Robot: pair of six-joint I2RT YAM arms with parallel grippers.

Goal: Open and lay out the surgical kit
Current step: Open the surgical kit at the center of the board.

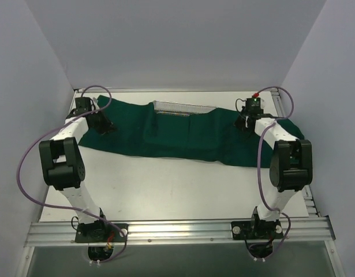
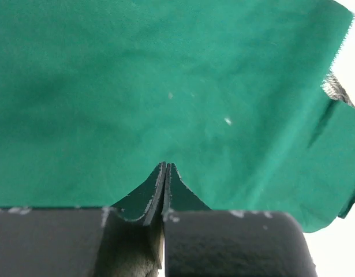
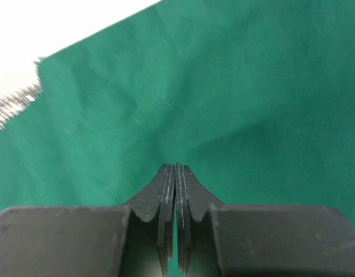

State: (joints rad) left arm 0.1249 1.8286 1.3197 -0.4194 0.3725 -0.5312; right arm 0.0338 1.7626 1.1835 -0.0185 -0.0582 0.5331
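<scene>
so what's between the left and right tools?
Top view: the dark green cloth spans the stretch from left tool to right tool, with the wire-mesh tray showing at its far edge, roughly midway.

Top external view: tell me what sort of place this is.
Probably a robot test cell, not an operating room: plain walls box in a white table, and two arms bolt to an aluminium rail.

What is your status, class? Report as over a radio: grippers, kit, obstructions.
Left gripper shut, right gripper shut, both at the green cloth. Cloth partly open, mesh tray edge showing far side. Nothing in the way.
</scene>
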